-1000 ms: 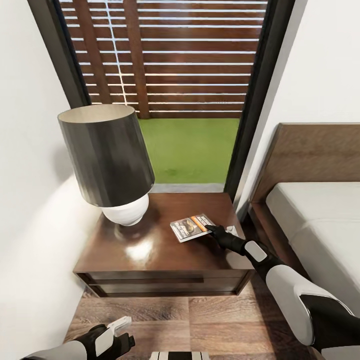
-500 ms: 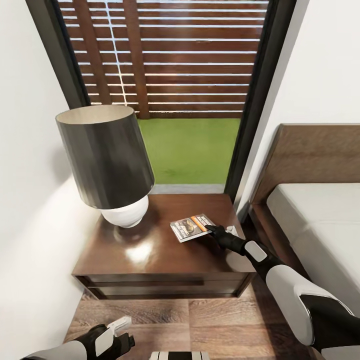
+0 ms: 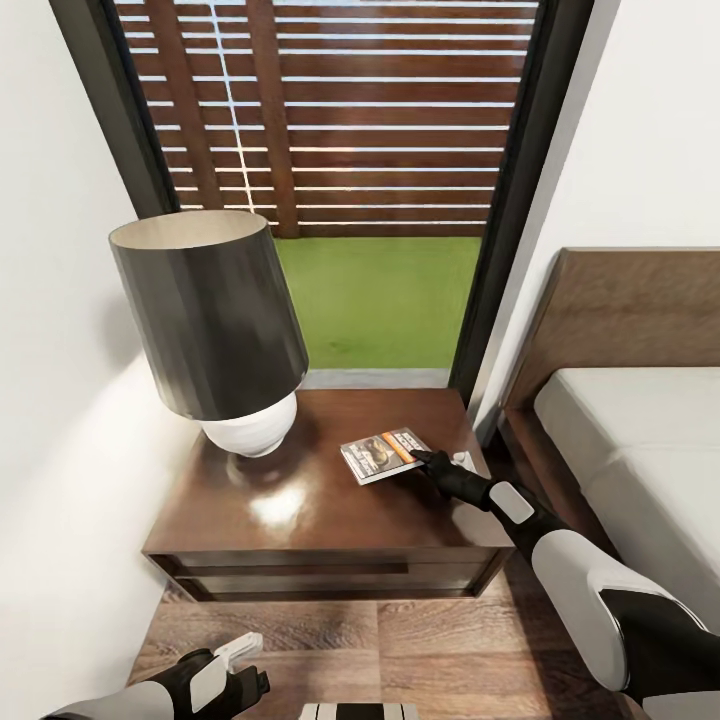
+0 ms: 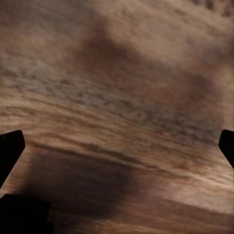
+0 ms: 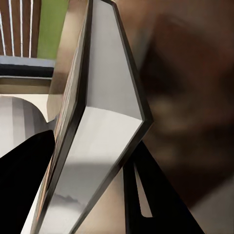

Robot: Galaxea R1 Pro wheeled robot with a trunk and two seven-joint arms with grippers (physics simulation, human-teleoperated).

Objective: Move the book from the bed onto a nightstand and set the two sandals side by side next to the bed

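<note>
I had the right gripper (image 3: 425,460) clamped on the near right edge of the book (image 3: 383,455), just right of centre in the head view, with the book lying on or barely above the nightstand (image 3: 300,510); I could not tell whether it fully rested. In the right wrist view the book (image 5: 97,131) sat edge-on between the two dark fingers (image 5: 24,180), so the grip looked thin and near one corner. My worry: if I opened with the book tilted, it could slap down and skid toward the nightstand's right edge, which was close to the wrist, then drop into the gap beside the bed (image 3: 640,450). Pulling back before the fingers cleared could drag the book with them. The lamp (image 3: 215,320) stood at left of centre, apart from the book, so a push that way seemed a lesser risk. The left gripper (image 3: 240,665) hung low at the bottom left over the floor (image 4: 117,97), fingers spread wide, holding nothing. The sandals remained to be dealt with.
</note>
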